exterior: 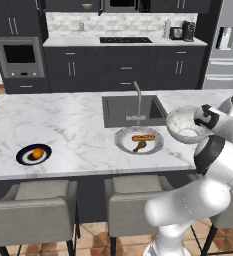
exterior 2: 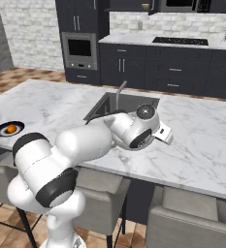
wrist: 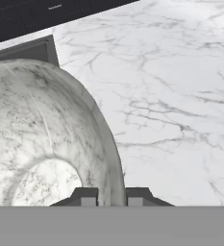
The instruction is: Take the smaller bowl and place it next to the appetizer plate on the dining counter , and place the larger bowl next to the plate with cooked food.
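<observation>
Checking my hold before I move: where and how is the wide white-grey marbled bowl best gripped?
By its thin upright rim wall, from above, one finger inside and one outside. The gripper is already shut on the wide white-grey marbled bowl that way; its body is too broad to span.

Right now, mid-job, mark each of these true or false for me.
1. The gripper is shut on the rim of the marble bowl. True.
2. The marble bowl is beside the small dark plate. False: it is right of the grey plate, far from the dark one.
3. The grey plate sits in front of the sink. True.
4. The grey plate holds nothing. False: a reddish sausage and a brown piece lie on it.
5. The dark plate carries an orange morsel. True.
</observation>
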Robot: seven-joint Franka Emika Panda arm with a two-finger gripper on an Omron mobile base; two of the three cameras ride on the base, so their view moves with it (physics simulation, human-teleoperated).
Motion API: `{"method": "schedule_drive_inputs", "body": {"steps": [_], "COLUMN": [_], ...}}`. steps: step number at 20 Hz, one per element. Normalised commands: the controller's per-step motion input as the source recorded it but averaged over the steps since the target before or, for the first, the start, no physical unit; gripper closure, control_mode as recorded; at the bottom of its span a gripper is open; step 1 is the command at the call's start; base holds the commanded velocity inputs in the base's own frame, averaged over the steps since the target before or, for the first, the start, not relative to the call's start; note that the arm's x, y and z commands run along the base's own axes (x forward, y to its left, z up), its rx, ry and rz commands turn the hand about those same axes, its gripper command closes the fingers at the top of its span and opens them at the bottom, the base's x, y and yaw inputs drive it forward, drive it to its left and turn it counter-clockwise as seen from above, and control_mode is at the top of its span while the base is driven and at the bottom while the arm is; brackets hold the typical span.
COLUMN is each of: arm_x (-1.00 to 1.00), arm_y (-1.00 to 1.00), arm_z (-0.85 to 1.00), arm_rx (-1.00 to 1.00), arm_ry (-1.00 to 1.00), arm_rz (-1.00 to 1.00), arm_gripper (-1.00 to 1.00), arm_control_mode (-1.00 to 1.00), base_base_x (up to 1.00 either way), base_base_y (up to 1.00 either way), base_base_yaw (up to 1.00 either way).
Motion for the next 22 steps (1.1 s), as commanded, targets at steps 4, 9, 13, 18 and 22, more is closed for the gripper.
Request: {"method": "schedule_drive_inputs", "body": {"steps": [4,9,13,18,22], "arm_x": [0.42,0.32,0.26,0.29,0.3], "arm_y": [-0.18,-0.02,0.0,-0.11,-0.22], "arm_z": [-0.25,-0.26,-0.29,-0.3,-0.34], "arm_rx": [0.0,0.01,0.01,0.01,0.01], "arm_ry": [0.0,0.0,0.0,0.0,0.0], "arm_rz": [0.0,0.0,0.0,0.0,0.0], "arm_gripper": [1.0,1.0,1.0,1.0,1.0], "arm_control_mode": [-1.0,-1.0,-1.0,-1.0,-1.0], "base_base_x": [0.0,0.0,0.0,0.0,0.0], "base_base_y": [0.0,0.0,0.0,0.0,0.0], "base_base_yaw": [0.0,0.0,0.0,0.0,0.0]}}
